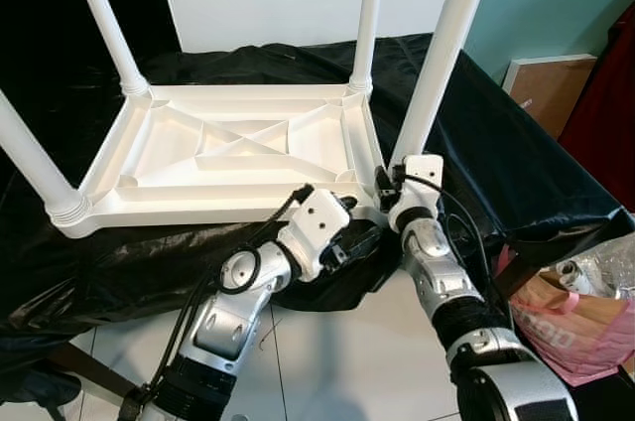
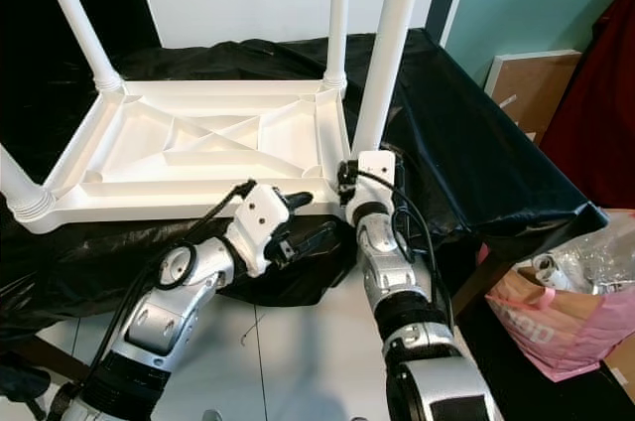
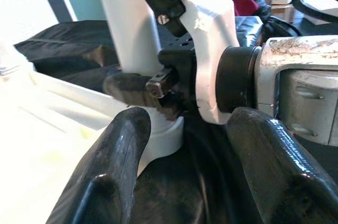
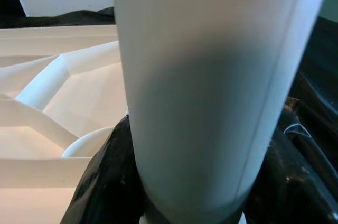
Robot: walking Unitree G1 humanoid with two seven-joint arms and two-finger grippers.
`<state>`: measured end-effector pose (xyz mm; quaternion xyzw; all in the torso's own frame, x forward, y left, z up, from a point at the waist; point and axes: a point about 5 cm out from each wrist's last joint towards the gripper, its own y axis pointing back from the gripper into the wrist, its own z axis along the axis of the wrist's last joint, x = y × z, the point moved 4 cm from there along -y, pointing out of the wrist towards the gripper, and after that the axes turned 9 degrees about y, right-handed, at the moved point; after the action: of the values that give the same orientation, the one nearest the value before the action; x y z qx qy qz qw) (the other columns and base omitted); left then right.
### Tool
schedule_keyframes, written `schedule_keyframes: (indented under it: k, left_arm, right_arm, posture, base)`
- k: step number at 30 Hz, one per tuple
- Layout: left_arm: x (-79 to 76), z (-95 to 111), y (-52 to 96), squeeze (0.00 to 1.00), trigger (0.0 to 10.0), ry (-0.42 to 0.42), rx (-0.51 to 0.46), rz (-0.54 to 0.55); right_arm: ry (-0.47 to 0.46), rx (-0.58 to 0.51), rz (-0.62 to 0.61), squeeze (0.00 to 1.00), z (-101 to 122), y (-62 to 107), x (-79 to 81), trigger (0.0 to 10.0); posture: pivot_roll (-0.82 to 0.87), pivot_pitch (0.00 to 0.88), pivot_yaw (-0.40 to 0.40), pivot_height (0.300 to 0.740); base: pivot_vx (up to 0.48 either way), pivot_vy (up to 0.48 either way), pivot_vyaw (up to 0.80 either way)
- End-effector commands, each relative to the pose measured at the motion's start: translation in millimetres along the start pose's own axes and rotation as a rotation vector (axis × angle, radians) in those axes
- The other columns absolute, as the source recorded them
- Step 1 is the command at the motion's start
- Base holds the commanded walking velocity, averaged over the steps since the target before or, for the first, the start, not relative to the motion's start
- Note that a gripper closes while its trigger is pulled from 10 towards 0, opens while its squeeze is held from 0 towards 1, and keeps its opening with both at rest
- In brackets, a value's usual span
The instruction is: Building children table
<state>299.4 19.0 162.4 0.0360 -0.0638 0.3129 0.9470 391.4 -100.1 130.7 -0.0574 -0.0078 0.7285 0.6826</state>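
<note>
Table: the white tabletop point(image 1: 228, 158) lies upside down on a desk point(image 1: 516, 173) draped in black cloth, centre-left of the frame; three legs stand at its other corners.
Step in hand: seating the fourth leg point(image 1: 442, 54) at the near right corner, I judge.
Right gripper point(image 1: 397, 175): jaws clenched round that leg's base, just above its socket.
Left gripper point(image 1: 369, 238): jaws released, holding nothing, just below the same corner beside the right wrist.
Next move: probably turning or pressing the leg fully home while the tabletop stays put; the leg leans slightly, so it needs keeping square.
Hidden: the socket joint sits behind the right gripper, so how far the leg is seated is unclear; leg tops are cut off.
</note>
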Motion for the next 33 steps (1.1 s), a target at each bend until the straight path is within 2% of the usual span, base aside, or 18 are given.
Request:
schedule_keyframes:
  k: [1, 13, 14, 23, 25, 26, 27, 28, 33]
  left_arm:
    - [3.0, -6, -0.5, 0.00, 10.0, 0.014, 0.012, 0.057]
    - [4.1, -5, -0.5, 0.00, 10.0, 0.009, 0.012, 0.056]
    - [4.4, -5, -0.5, 0.00, 10.0, 0.007, 0.011, 0.056]
    - [3.9, -5, 0.4, 0.00, 10.0, 0.001, 0.012, 0.051]
    - [3.9, -5, 0.5, 0.00, 10.0, 0.000, 0.012, 0.051]
    - [3.8, -5, 0.6, 0.00, 10.0, 0.000, 0.011, 0.051]
    - [3.8, -4, 0.6, 0.00, 10.0, -0.001, 0.011, 0.050]
    - [3.7, -4, 0.8, 0.00, 10.0, -0.001, 0.011, 0.050]
    - [3.6, -4, 1.0, 0.00, 10.0, -0.001, 0.012, 0.048]
  right_arm:
    - [-0.046, 0.088, 0.028, 0.00, -24, 9.8, 7.0, 10.0]
    - [-0.047, 0.056, 0.007, 0.00, -15, 9.6, 4.8, 10.0]
    - [-0.050, 0.045, 0.013, 1.00, -13, 10.3, 3.7, 10.0]
    - [-0.033, -0.018, 0.146, 1.00, -9, 18.8, -4.2, 10.0]
    - [-0.023, -0.022, 0.164, 1.00, -9, 20.2, -8.4, 10.0]
    - [0.000, -0.019, 0.213, 1.00, -13, 22.1, -20.1, 10.0]
    - [0.010, -0.014, 0.244, 0.23, -14, 22.7, -24.8, 10.0]
    - [0.019, -0.008, 0.276, 0.00, -16, 23.0, -28.7, 10.0]
    - [0.033, -0.005, 0.318, 0.00, -15, 22.2, -33.9, 10.0]
  posture:
    - [-0.03, 0.058, -0.044, 0.740]
    - [-0.03, 0.044, -0.044, 0.740]
    - [-0.02, 0.037, -0.042, 0.740]
    - [-0.02, 0.030, -0.041, 0.740]
    - [-0.02, 0.030, -0.041, 0.740]
    - [-0.02, 0.028, -0.042, 0.740]
    - [-0.02, 0.027, -0.042, 0.740]
    - [-0.02, 0.027, -0.042, 0.740]
    - [-0.01, 0.026, -0.041, 0.740]
  base:
    - [0.000, 0.000, 0.00]
    - [0.000, 0.000, 0.00]
    - [0.000, 0.000, 0.00]
    - [0.000, 0.000, 0.00]
    - [0.000, 0.000, 0.00]
    - [0.000, 0.000, 0.00]
    - [0.000, 0.000, 0.00]
    - [0.000, 0.000, 0.00]
    - [0.000, 0.000, 0.00]
